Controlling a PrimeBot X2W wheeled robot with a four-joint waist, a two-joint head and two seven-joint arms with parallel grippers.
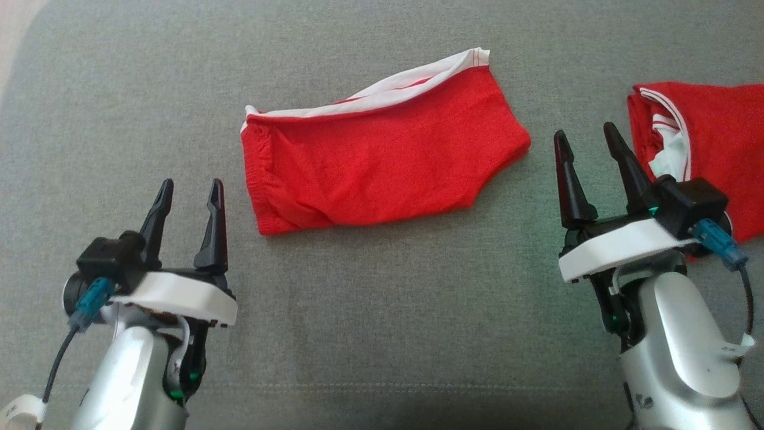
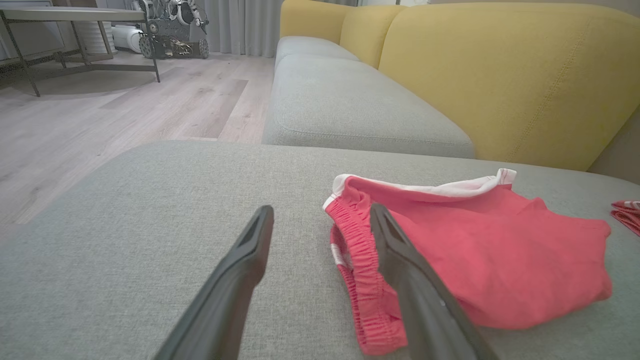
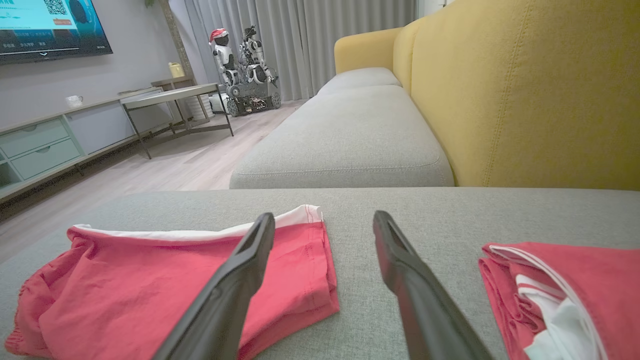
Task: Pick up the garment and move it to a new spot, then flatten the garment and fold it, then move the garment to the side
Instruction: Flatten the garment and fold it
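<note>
A pair of red shorts with white trim (image 1: pixel 382 161) lies folded in half on the grey cushion (image 1: pixel 370 310), its elastic waistband to the left. The same shorts (image 2: pixel 475 255) show just past my left fingers, and the shorts (image 3: pixel 165 285) lie to the left in the right wrist view. My left gripper (image 1: pixel 190 191) stands open and empty a little left of the waistband. Off the shorts' right leg end, my right gripper (image 1: pixel 587 138) is open and empty too. Neither touches the cloth.
A second red and white garment (image 1: pixel 710 149) lies folded at the right edge, just beyond my right gripper, and the same garment (image 3: pixel 565 295) is in the right wrist view. Yellow sofa backrest (image 3: pixel 530 90) rises behind. Wooden floor (image 2: pixel 100 115) lies off the cushion's left edge.
</note>
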